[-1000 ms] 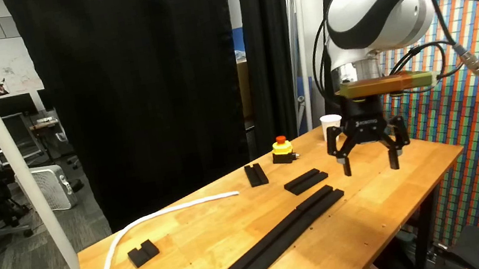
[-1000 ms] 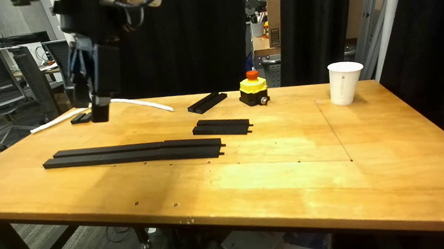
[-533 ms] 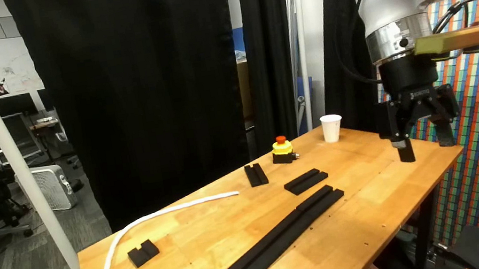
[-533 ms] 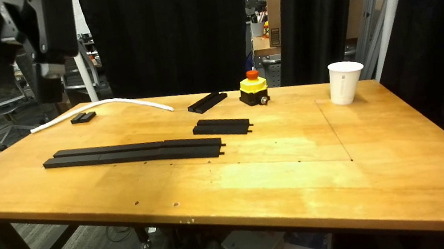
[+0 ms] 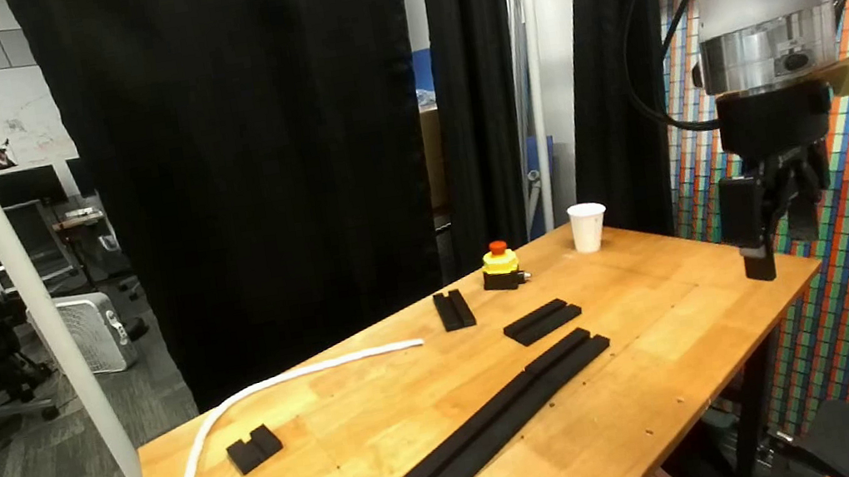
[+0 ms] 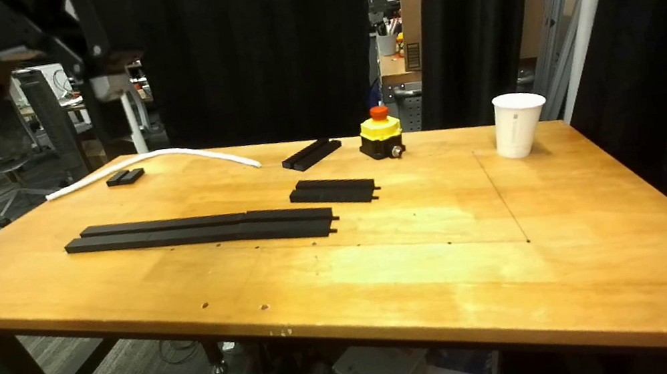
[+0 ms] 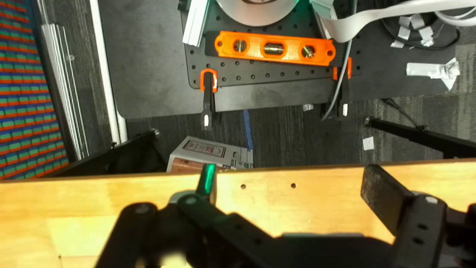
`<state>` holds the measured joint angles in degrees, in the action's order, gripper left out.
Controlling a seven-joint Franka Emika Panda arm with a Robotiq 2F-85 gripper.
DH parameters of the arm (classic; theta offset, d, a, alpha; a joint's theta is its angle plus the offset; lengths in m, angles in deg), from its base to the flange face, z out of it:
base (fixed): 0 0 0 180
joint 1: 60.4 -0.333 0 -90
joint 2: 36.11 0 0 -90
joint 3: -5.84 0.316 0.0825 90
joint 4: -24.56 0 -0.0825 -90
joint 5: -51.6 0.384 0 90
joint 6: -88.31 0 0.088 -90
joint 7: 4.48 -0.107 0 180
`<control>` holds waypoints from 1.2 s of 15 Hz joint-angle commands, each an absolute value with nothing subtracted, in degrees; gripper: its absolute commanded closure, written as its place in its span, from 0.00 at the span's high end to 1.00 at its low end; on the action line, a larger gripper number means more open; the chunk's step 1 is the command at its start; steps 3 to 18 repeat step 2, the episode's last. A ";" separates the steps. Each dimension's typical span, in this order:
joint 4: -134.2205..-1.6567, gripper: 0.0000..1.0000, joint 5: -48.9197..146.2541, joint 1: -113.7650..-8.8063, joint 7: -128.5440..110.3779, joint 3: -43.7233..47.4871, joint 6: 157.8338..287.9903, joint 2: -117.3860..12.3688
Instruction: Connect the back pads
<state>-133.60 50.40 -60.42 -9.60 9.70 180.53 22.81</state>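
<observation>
Honey-coloured wooden tabletop (image 5: 661,355) spreads beneath the black two-fingered gripper (image 7: 292,182), its fingers (image 7: 385,201) wide apart with nothing between; well apart from them lies the long, grooved, matte-black strip (image 6: 198,228), prongs (image 6: 336,218) at one end; farther from them, a short, matching black slab (image 6: 334,191); then a second such slab (image 6: 317,155), askew; joining probably calls for pinching the nearer one squarely, aligning grooves, and pressing its prongless end straight onto the strip.

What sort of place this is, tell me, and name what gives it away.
Most likely a robotics lab or workshop: there's a red-topped yellow stop button on the wooden table, an orange spirit level on a perforated black plate in the wrist view, and a whiteboard in the background.
</observation>
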 commanded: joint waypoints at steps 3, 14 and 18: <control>-133.30 1.00 50.32 -60.46 -9.39 9.00 182.03 24.49; -133.30 1.00 50.32 -60.46 -9.39 9.00 182.03 24.49; -133.30 1.00 50.32 -60.46 -9.39 9.00 182.03 24.49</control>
